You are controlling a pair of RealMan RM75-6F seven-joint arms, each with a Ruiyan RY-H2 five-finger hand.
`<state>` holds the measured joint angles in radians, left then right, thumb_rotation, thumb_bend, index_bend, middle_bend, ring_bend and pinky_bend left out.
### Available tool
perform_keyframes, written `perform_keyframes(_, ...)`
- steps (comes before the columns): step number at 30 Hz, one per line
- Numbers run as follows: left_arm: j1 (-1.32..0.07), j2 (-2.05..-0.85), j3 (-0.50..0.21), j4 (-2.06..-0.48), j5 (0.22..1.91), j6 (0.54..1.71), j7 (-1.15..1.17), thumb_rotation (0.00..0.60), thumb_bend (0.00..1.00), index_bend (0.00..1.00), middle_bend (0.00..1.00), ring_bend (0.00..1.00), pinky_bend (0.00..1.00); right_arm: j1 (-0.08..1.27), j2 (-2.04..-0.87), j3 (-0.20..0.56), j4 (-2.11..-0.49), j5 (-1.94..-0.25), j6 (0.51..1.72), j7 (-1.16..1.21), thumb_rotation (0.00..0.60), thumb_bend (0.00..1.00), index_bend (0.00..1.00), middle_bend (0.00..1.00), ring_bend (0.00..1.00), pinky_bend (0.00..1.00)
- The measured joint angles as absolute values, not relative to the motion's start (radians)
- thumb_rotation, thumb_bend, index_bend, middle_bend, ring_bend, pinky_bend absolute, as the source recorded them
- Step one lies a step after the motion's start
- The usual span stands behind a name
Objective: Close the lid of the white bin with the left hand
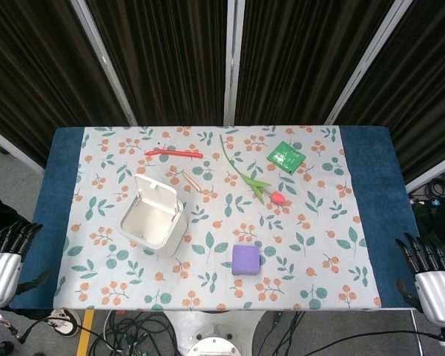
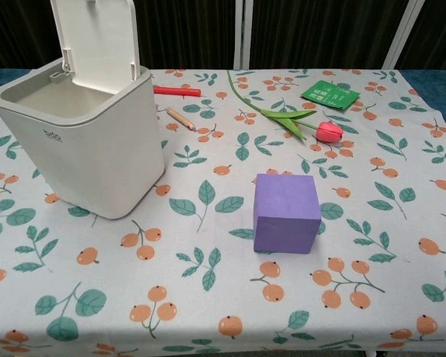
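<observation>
The white bin (image 1: pixel 153 224) stands on the left half of the floral tablecloth, its lid (image 1: pixel 157 193) hinged up and open at the far side. In the chest view the bin (image 2: pixel 89 149) fills the left, with the lid (image 2: pixel 97 33) standing upright above it. My left hand (image 1: pixel 7 252) hangs off the table's left edge, fingers apart, holding nothing. My right hand (image 1: pixel 430 271) sits off the right edge, fingers also spread and empty. Neither hand shows in the chest view.
A purple cube (image 1: pixel 246 260) sits near the front centre. A pink tulip (image 1: pixel 254 182), a pencil (image 1: pixel 190 182), a red stick (image 1: pixel 173 153) and a green packet (image 1: pixel 285 156) lie further back.
</observation>
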<state>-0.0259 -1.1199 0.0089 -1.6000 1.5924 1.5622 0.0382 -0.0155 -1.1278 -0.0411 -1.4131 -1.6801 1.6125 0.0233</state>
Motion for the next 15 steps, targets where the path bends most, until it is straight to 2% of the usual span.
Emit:
perform_keyframes(9, -0.031, -1.117, 0.013, -1.598, 1.603, 1.554, 0.036, 0.600, 0.17, 0.11, 0.12, 0.03, 0.11, -0.014, -1.127, -0.045, -1.412, -1.664, 1.583, 0.022, 0.600, 0.26, 0.00, 0.00, 0.00, 0.00)
perform_keyframes(12, -0.034, -1.116, 0.010, -1.600, 1.617, 1.566, 0.018, 0.600, 0.25, 0.11, 0.13, 0.03, 0.12, -0.013, -1.127, -0.042, -1.410, -1.666, 1.587, 0.028, 0.600, 0.26, 0.00, 0.00, 0.00, 0.00)
perform_keyframes(15, -0.038, -1.112, 0.008, -1.601, 1.638, 1.577, 0.008, 0.600, 0.41, 0.11, 0.14, 0.04, 0.14, -0.012, -1.125, -0.042, -1.413, -1.669, 1.588, 0.028, 0.600, 0.26, 0.00, 0.00, 0.00, 0.00)
